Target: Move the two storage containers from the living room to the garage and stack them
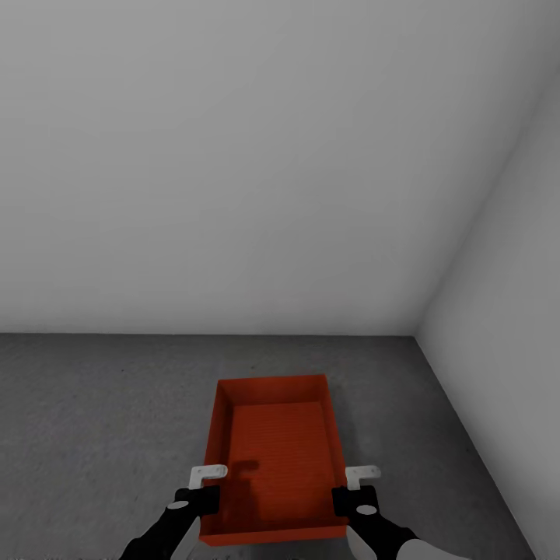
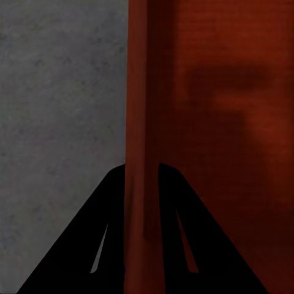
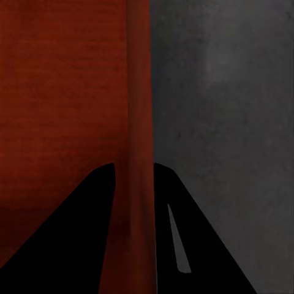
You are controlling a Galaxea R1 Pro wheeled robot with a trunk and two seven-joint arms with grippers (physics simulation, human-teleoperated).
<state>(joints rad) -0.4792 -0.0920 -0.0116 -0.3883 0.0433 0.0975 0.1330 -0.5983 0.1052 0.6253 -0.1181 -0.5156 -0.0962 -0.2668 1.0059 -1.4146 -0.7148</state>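
One orange-red storage container [image 1: 276, 451], lidless and empty, lies lengthwise in front of me over the dark grey concrete floor [image 1: 101, 404] of the garage. My left gripper [image 1: 204, 486] is shut on its left wall near the front corner. In the left wrist view the two black fingers [image 2: 104, 233] straddle that wall [image 2: 138, 92]. My right gripper [image 1: 354, 486] is shut on the right wall, which runs between its fingers [image 3: 86, 233] in the right wrist view [image 3: 139, 79]. Whether the bin rests on the floor or hangs just above it I cannot tell. The other container is out of view.
A plain pale grey wall [image 1: 233, 155] rises just beyond the bin. A second wall [image 1: 505, 295] meets it at a corner on the right. Bare concrete [image 3: 226, 122] lies on both sides of the bin.
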